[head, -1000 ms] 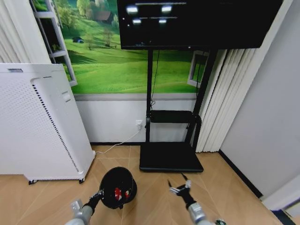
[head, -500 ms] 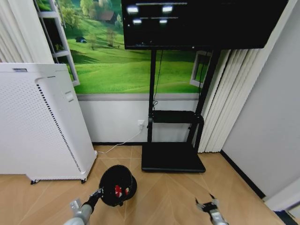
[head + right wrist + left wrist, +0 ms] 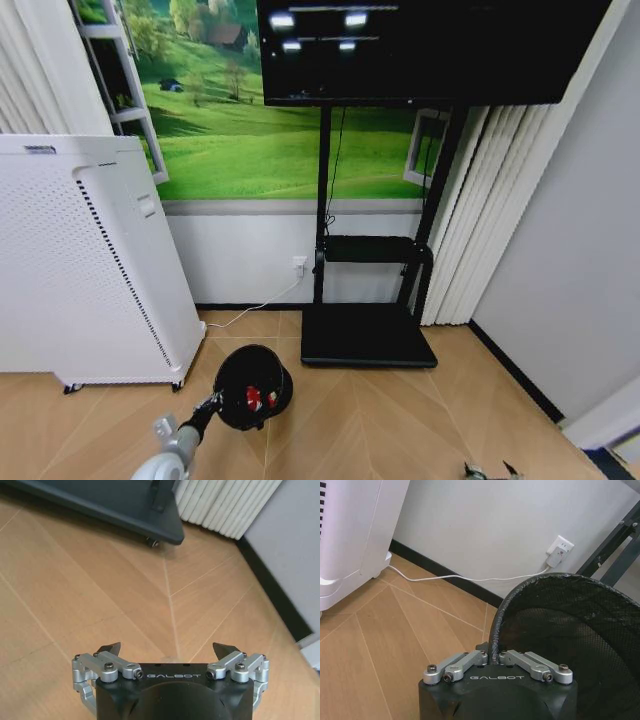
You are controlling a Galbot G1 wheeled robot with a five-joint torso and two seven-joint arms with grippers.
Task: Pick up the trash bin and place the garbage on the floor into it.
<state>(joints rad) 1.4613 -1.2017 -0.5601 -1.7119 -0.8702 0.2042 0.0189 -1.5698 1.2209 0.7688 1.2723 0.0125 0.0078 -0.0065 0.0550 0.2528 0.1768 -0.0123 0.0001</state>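
The small black round mesh trash bin (image 3: pixel 253 387) is near the bottom of the head view, over the light brown wooden floor (image 3: pixel 350 420), a little left of the middle. Red and white scraps (image 3: pixel 256 400) lie inside it. Whether it touches the floor or hangs just above it is hard to tell.

The left gripper (image 3: pixel 208 407) holds the bin by its rim. In the left wrist view the rim (image 3: pixel 496 630) runs right between the two silver fingers (image 3: pixel 462 662), and the left gripper (image 3: pixel 494 656) is pinched tight on it.

The right gripper (image 3: pixel 487 470) is low at the bottom edge of the head view, well apart from the bin, on the right side. In the right wrist view its two black tips (image 3: pixel 111 648) stand wide apart with nothing between them, only bare floor underneath.

A big white box with many little holes (image 3: pixel 85 265) stands on the left, near the bin. A black stand with a flat base (image 3: pixel 367 335) is just behind the bin, and it holds a big dark screen (image 3: pixel 420 50). A white cord (image 3: pixel 470 578) runs along the floor to a white plug on the wall (image 3: pixel 557 550).
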